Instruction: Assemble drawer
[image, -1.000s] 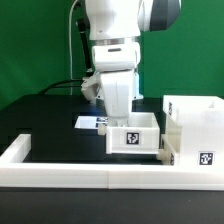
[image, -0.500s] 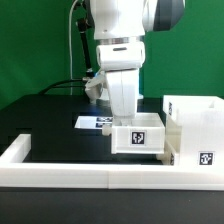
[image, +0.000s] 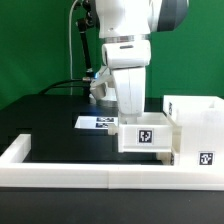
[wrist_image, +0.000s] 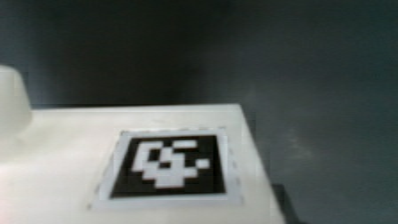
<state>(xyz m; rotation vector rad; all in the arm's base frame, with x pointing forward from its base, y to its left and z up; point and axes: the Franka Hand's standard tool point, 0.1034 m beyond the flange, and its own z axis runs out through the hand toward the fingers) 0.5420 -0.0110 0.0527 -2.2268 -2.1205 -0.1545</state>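
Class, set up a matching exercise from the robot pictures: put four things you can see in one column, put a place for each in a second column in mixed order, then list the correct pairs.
Column 1
1. small tray
2. box shell
3. marker board
4. low white rail

Column 2
A. along the table's near edge
B. at the exterior view's right
C. flat on the black table behind the tray
D. directly under the robot arm

Pairs: 1-D, 2-B, 3-C, 4-A
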